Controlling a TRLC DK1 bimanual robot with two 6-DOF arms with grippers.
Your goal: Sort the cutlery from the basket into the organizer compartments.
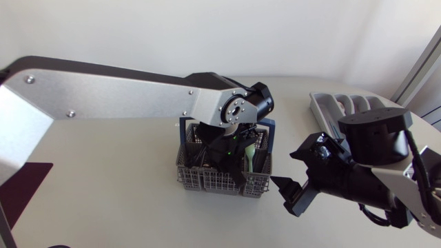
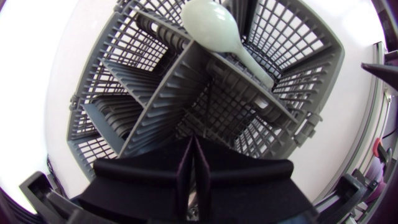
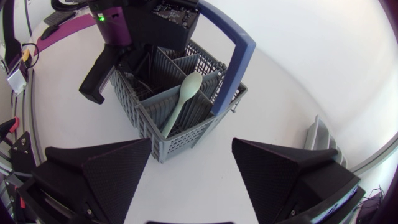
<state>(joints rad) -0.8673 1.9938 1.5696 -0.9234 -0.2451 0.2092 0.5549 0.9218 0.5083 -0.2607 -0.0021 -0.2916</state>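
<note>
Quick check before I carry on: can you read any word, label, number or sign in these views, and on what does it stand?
No text can be read.
Basket, spoon, organizer, left gripper, right gripper: no lettering shows.
Circuit board above the left gripper: pale marks, too small to read.

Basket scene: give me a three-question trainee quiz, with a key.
1. True or false: the right gripper is shut on the pale green spoon.
2. Which one holds the spoon? A) the basket B) the left gripper C) the right gripper
3. Fill in: seen in its own wrist view, the left gripper is ___ (open or shut).
Key: 1 false; 2 A; 3 shut.
</note>
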